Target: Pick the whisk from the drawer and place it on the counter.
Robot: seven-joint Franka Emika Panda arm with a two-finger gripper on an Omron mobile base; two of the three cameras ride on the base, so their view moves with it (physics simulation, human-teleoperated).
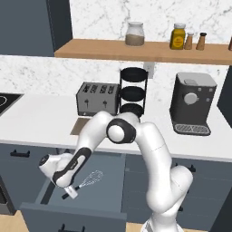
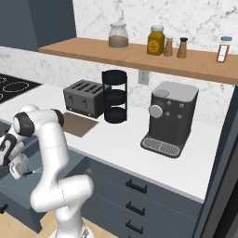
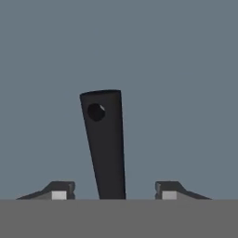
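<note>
Fingertips [image 3: 58,190] of your gripper [image 3: 111,191] stand wide apart, with the black handle of the whisk [image 3: 105,139] between them, not touching either; the handle end has a round hole; no writing can be read. Your arm bends down from the counter [image 1: 41,122] into the open drawer [image 1: 108,181]; the whisk lies on the drawer floor, wire loops toward the counter.

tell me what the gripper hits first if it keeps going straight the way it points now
Most likely the whisk: its black handle lies between the open jaws of the gripper in the hand view. Past it is the drawer floor. How much gap remains is unclear.
</note>
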